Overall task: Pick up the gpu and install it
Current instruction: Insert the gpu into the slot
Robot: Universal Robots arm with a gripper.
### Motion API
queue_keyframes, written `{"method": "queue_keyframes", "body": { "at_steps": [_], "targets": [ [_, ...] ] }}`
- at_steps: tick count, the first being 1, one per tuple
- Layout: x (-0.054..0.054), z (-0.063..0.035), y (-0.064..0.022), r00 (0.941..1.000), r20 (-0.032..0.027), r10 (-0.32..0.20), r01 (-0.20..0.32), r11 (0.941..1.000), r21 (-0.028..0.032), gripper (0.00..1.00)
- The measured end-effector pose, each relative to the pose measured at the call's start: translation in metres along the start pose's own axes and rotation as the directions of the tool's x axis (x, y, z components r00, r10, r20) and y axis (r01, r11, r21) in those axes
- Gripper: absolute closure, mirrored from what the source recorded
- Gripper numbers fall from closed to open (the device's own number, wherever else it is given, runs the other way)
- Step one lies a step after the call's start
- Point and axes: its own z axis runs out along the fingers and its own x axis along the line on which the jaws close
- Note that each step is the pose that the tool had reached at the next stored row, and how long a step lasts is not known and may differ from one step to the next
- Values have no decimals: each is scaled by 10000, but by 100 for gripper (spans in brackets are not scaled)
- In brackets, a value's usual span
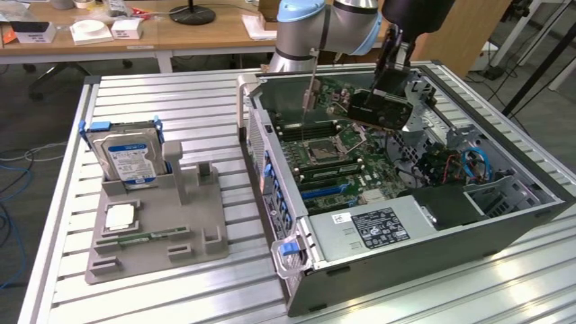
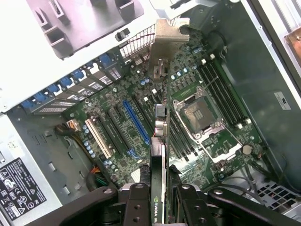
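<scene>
My gripper (image 1: 387,91) hangs over the open computer case (image 1: 270,169), shut on the gpu (image 1: 380,108), a dark flat card. In the wrist view the gpu (image 2: 161,155) shows edge-on between the two black fingers (image 2: 136,207), with its silvery bracket (image 2: 168,40) at the far end. The card is held in the air above the motherboard (image 2: 211,141), apart from it. Beneath it lie a blue expansion slot (image 2: 136,122), a white slot (image 2: 98,137) and the CPU socket (image 2: 200,110).
A grey fixture tray (image 1: 193,223) on the slatted metal table at the exterior view's left holds an upright hard drive (image 1: 131,155), a green memory stick (image 1: 148,236) and a small chip (image 1: 120,217). The power supply (image 1: 378,226) fills the case's near end.
</scene>
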Motion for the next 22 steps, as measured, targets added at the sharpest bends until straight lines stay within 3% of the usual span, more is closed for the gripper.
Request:
{"method": "queue_keyframes", "body": {
  "at_steps": [14,22],
  "targets": [
    [0,0,0,9974,-34,-715,715,9974,-17,74],
    [0,0,0,9914,-62,-1304,1304,9915,-32,74]
  ]
}}
